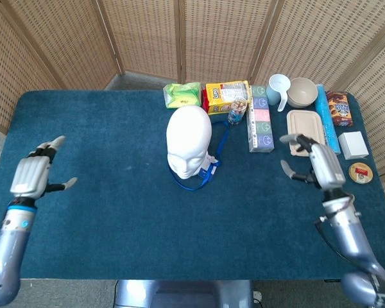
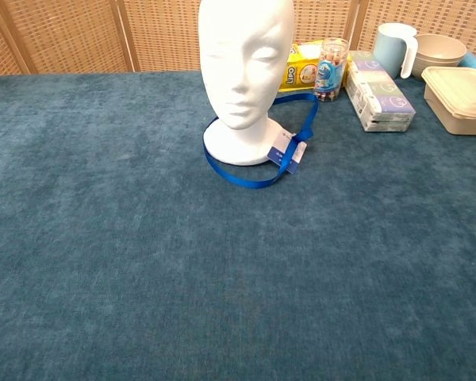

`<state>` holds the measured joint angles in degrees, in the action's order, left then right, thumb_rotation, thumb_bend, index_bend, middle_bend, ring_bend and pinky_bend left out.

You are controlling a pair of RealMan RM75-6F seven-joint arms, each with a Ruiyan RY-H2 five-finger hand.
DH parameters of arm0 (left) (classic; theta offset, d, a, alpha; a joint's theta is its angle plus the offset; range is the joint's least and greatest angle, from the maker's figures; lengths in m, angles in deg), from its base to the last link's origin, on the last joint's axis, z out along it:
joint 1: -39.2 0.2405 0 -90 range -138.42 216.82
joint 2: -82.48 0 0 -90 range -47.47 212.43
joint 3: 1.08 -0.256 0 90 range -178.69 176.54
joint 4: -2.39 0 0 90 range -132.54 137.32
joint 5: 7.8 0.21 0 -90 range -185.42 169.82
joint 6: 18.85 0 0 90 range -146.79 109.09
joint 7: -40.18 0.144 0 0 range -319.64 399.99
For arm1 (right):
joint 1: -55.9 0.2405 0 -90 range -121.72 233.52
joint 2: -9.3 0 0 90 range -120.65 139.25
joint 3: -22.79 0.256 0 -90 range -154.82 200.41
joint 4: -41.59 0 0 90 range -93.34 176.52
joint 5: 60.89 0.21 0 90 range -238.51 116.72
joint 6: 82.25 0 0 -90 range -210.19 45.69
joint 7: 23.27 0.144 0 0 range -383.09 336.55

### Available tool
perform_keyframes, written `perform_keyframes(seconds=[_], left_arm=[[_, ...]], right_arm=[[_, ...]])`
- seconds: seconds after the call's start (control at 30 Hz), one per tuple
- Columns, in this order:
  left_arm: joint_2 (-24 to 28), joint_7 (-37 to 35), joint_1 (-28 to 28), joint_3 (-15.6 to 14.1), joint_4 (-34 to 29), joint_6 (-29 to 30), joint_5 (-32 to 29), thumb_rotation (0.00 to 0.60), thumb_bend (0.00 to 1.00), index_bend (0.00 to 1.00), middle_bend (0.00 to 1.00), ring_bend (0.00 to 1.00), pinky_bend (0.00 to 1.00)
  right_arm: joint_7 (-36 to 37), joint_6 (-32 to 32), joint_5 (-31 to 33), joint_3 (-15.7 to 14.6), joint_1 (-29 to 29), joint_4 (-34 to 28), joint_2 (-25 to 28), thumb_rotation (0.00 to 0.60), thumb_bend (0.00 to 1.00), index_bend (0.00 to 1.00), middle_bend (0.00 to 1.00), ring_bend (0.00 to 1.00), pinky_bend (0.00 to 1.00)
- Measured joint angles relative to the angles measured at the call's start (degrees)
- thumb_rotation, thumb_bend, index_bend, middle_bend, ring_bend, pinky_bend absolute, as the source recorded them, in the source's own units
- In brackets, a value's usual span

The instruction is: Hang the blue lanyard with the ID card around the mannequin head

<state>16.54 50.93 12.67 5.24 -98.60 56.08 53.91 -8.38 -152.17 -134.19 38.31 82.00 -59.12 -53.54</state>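
Looped round the mannequin head [image 1: 188, 141], blue lanyard [image 2: 250, 176] with ID card [image 2: 289, 152]; both hands' fingers spread, empty, well apart; risks toppling if snagged.
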Motion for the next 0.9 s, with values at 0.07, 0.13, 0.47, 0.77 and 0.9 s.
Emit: perform_keyframes(seconds=[0.07,0.13,0.47,0.77,0.9], left_arm=[[0.3,-0.6,2.1,-1.7,-0.1,1.1,1.2,0.516,0.17,0.07,0.18,0.14,0.27],[0.6,-1.2,4.1,-3.0,-0.1,2.4,3.0,0.516,0.17,0.08,0.18,0.14,0.26],[2.1,-5.2,12.8,-7.2,0.3,9.3,8.2,0.516,0.16,0.21,0.2,0.14,0.26],[1.5,-7.0,20.2,-8.7,0.6,18.9,14.7,0.516,0.16,0.29,0.26,0.18,0.26],[1.5,-7.2,22.3,-9.5,0.0,20.2,16.6,0.515,0.16,0.3,0.27,0.19,0.26]], right_arm=[[-1.2,-1.6,-1.0,-1.6,-1.9,-0.9,0.4,0.6,0.39,0.32,0.35,0.33,0.38],[-2.4,-3.5,-1.9,-3.0,-3.7,-2.1,0.9,0.6,0.39,0.32,0.35,0.34,0.38],[-13.0,-10.8,-5.1,-8.0,-10.6,-4.2,2.2,0.6,0.39,0.37,0.41,0.41,0.4],[-24.2,-18.9,-7.3,-11.3,-16.4,-3.7,0.6,0.6,0.39,0.42,0.47,0.47,0.43],[-27.6,-20.6,-8.6,-12.8,-18.8,-3.9,0.0,0.6,0.39,0.43,0.48,0.47,0.43]])
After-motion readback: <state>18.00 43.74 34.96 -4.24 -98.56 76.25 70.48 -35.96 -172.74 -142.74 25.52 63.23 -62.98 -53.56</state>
